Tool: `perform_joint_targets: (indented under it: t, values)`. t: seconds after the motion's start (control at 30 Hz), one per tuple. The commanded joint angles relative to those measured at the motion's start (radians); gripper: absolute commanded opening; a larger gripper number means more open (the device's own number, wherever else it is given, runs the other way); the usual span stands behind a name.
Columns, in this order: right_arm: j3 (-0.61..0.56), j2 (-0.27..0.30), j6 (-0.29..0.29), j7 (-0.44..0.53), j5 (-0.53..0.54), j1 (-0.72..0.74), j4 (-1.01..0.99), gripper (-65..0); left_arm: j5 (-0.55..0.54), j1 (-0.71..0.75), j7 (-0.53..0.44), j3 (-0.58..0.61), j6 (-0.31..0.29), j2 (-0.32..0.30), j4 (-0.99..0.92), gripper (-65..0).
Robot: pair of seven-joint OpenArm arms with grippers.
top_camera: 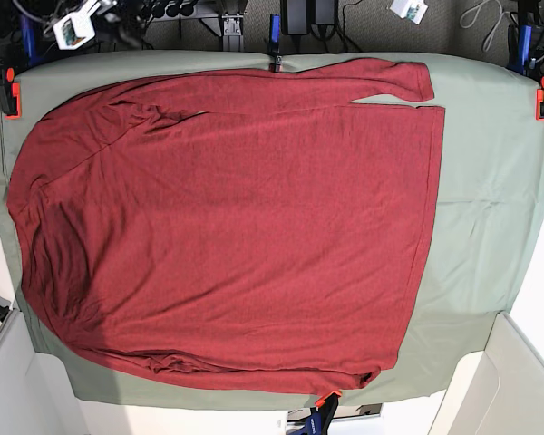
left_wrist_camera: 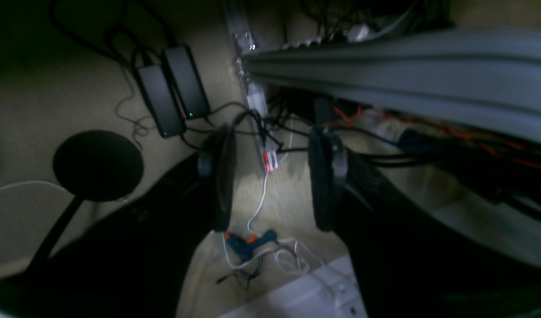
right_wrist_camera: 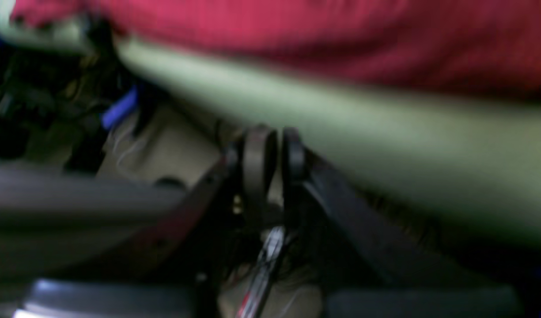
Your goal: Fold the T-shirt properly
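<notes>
Black fingers of the left gripper fill the lower middle of the left wrist view, spread wide with nothing between them, hanging over floor clutter: a blue-and-orange glue gun low in the frame and two black power bricks at upper left. In the right wrist view the right gripper sits at frame centre with its jaws pinched nearly together and apparently empty, just below the pale green cloth with red fabric beyond it. Neither arm appears in the base view, where one shirt lies spread flat across most of the table, sleeves tucked along the upper and lower edges. Before any fold, both arms probably need to come back over the cloth, and each should pinch a single layer at the hem or shoulder so the fold line stays straight.
</notes>
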Motion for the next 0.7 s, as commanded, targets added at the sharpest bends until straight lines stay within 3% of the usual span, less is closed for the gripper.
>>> perform_joint_targets:
  t: [0.0, 0.1, 0.2, 0.37, 0.5, 0.6, 0.67]
  values:
    - [0.024, 0.003, -0.01, -0.009, 0.042, -0.01, 0.05, -57.7, -0.022, 0.024, 0.003, -0.023, -0.008, -0.008, 0.032, -35.1]
    - [0.086, -0.016, -0.086, -0.138, 0.121, 0.01, 0.149, -46.7, -0.046, 0.039, 0.004, -0.079, -0.008, -0.009, 0.074, -35.1]
    - [0.139, -0.037, -0.214, -0.177, 0.139, 0.039, 0.193, -35.9, -0.069, 0.048, 0.004, -0.123, -0.008, -0.009, 0.084, -35.1]
    - [0.181, -0.053, -0.38, -0.223, 0.133, 0.108, 0.19, -33.7, -0.103, 0.051, 0.004, -0.163, -0.008, -0.014, 0.084, -35.1]
    - [0.181, -0.085, -0.444, -0.23, 0.115, 0.138, 0.163, -30.7, -0.103, 0.051, 0.011, -0.163, -0.008, -0.024, 0.084, -35.1]
    - [0.181, -0.126, -0.451, -0.233, 0.116, 0.159, 0.122, -23.7, -0.103, 0.051, 0.011, -0.163, -0.008, -0.025, 0.084, -35.0]
    - [0.181, -0.146, -0.451, -0.237, 0.117, 0.174, 0.101, -23.4, -0.103, 0.051, 0.011, -0.163, -0.008, -0.025, 0.084, -35.1]
